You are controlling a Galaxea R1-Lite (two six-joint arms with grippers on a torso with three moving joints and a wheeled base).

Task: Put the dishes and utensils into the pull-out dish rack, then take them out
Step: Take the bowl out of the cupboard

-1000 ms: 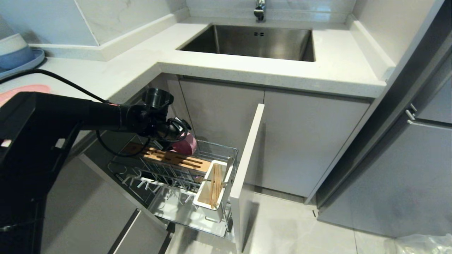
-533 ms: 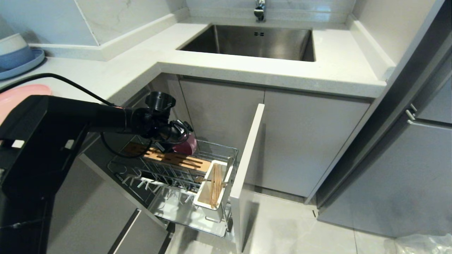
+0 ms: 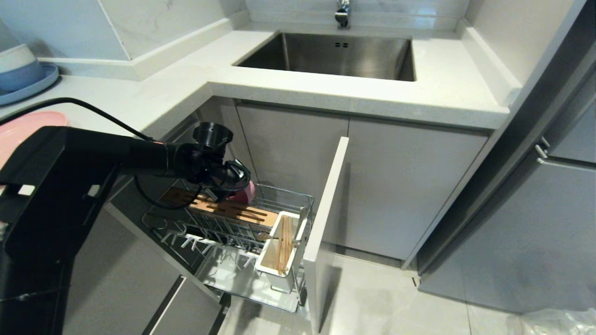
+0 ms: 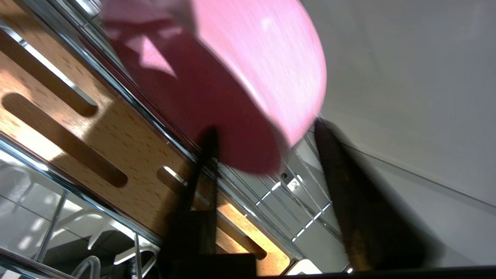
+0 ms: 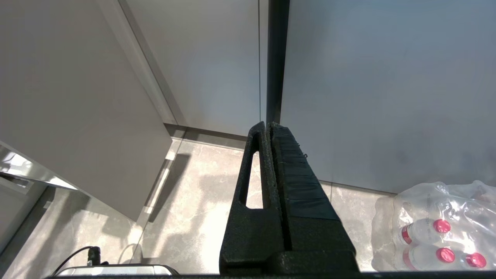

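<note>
Two tools appear. Left tool (image 3: 240, 179) reaches into the rear of the pull-out dish rack (image 3: 298, 204); its body hides most of the pink bowl (image 3: 250, 191) in head view, only a sliver showing. In the wrist view, the bowl (image 4: 232, 85) stands on edge, its rim between the two dark fingers (image 4: 205, 155), one inside, one outside; blur hides whether they touch it, so grip cannot be told. Slotted wooden bar (image 3: 233, 209) lies just beside the bowl. Chopsticks (image 3: 282, 244) stand in the white utensil holder (image 3: 274, 265) at the rack's front. Pink plate (image 3: 23, 128) is on the bench (image 3: 139, 97), cut off by frame edge & arm. Right tool (image 5: 269, 128) hangs pressed together above grey floor tiles, nr a shrink-wrapped bottle pack (image 5: 438, 228). Sink (image 3: 335, 53) is set in the bench.
</note>
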